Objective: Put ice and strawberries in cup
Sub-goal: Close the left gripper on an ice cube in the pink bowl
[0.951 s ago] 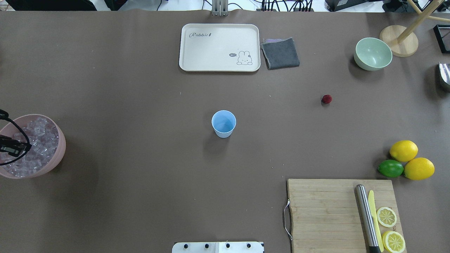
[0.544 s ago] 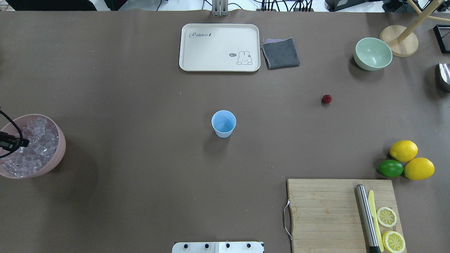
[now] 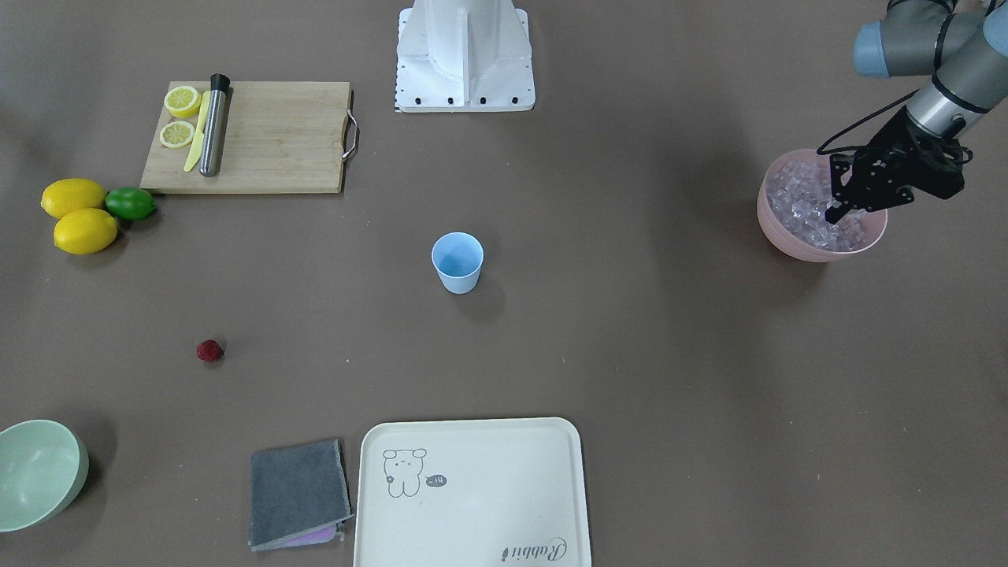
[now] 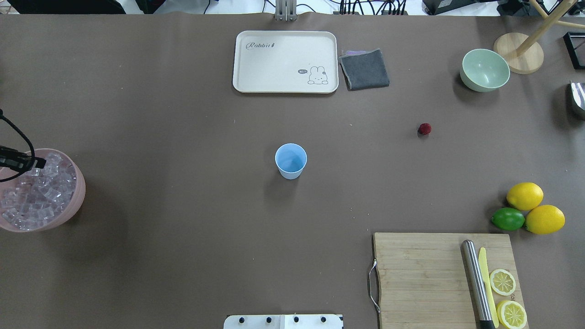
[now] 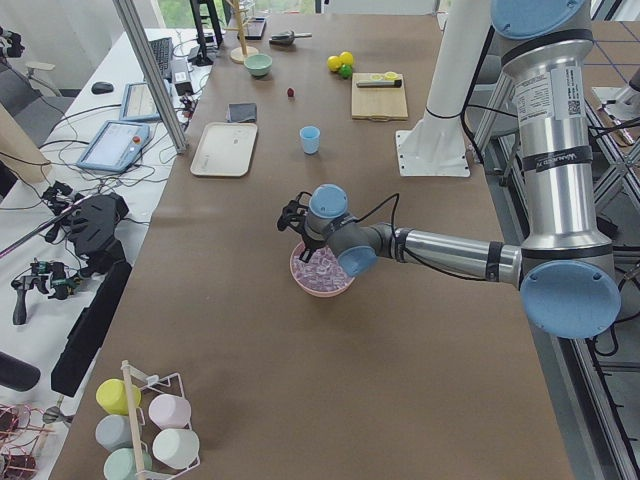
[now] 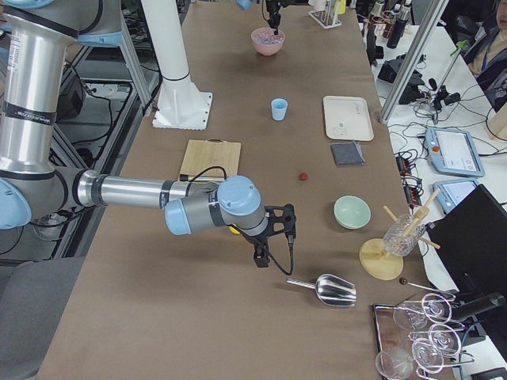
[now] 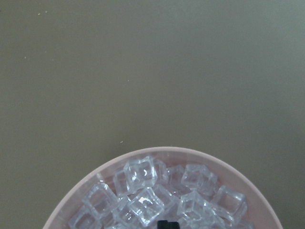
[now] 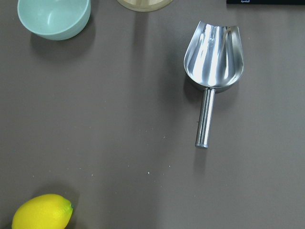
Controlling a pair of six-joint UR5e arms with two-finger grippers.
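The light-blue cup stands upright and empty at mid-table, also in the front view. The strawberry lies alone on the table to its right. The ice fills a pink bowl at the left edge and shows close up in the left wrist view. My left gripper hangs over the bowl's far side, its tips together; I cannot make out a cube between them. My right gripper shows only in the exterior right view, low over the table by the lemons; it is open and empty.
A metal scoop lies near the right gripper. Two lemons and a lime sit at the right, with a cutting board in front of them. A cream tray, grey cloth and green bowl are at the back.
My left gripper looked wider over the middle of the ice, then narrowed and moved toward the bowl's far side. Nothing else moved.
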